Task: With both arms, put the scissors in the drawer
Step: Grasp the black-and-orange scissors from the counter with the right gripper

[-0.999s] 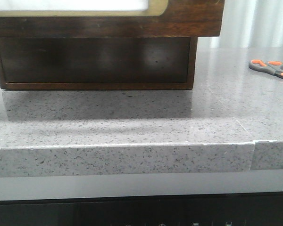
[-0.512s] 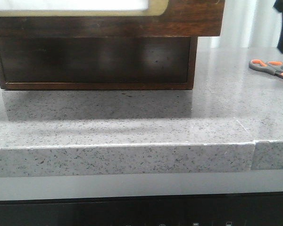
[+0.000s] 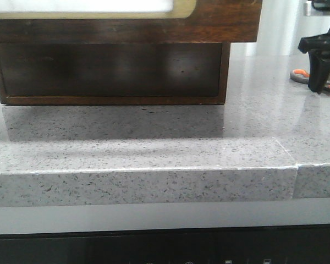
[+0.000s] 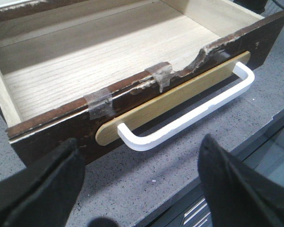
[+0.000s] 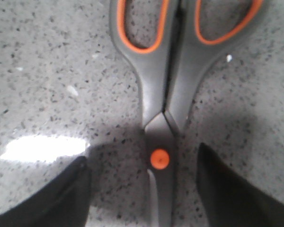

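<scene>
Lying flat on the grey counter (image 3: pixel 154 137), far right and well apart from the cabinet (image 3: pixel 113 74), the scissors (image 5: pixel 163 90) sit blades shut with the orange pivot screw (image 5: pixel 159 159) between the right gripper (image 5: pixel 142 189) fingers, which are spread wide on either side and hold nothing. In the front view that gripper (image 3: pixel 319 74) hangs just over the handles, hiding most of them. Drawer (image 4: pixel 132 71) is pulled out and bare inside, white handle (image 4: pixel 189 113) facing the left gripper (image 4: pixel 137 184), whose fingers are also wide apart, gripping nothing
</scene>
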Available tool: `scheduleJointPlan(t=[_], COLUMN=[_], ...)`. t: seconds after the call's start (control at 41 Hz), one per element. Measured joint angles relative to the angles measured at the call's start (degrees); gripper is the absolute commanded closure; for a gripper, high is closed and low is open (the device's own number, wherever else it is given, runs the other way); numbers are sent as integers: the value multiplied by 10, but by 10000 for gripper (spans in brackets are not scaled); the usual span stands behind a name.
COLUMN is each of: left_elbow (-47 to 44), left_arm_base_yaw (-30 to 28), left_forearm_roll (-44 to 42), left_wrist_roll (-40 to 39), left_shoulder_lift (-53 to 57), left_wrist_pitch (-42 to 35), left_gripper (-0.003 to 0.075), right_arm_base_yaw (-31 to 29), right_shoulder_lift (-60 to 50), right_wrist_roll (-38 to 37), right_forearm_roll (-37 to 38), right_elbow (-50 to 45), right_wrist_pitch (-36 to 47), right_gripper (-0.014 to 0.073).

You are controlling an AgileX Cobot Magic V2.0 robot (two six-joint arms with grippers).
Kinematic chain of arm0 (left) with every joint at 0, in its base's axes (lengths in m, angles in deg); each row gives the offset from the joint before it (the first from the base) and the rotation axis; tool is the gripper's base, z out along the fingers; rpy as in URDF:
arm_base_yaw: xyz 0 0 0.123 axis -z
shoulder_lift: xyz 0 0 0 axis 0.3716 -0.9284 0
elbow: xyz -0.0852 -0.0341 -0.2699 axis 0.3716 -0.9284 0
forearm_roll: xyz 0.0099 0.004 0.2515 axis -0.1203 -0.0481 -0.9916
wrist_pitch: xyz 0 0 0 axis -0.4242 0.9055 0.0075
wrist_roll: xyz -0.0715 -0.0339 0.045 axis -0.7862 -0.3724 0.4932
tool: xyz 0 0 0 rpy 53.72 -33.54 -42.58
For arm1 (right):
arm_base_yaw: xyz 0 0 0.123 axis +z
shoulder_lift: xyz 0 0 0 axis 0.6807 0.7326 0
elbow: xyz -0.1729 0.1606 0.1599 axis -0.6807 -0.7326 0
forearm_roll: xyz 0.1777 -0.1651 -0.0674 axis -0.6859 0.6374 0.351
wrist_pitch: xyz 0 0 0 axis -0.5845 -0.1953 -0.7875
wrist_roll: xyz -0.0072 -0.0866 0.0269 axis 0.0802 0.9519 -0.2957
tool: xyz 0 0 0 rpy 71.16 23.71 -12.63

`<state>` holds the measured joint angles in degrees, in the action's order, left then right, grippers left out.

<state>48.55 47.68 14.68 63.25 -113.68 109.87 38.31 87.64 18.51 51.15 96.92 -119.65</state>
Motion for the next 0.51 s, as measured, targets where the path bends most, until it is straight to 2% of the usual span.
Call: scheduleJointPlan(t=[0.512], left_elbow=[0], left_arm_base_yaw=[0], left_forearm_roll=[0], left_wrist_roll=[0], left_shoulder_lift=[0], left_wrist_pitch=[-1], left_gripper=[230], right_arm_base_yaw=[-1], right_shoulder_lift=[7], right_wrist_roll=[1], right_forearm_roll=[6], right_elbow=[10], right_wrist_pitch=[-8], right_gripper=[566])
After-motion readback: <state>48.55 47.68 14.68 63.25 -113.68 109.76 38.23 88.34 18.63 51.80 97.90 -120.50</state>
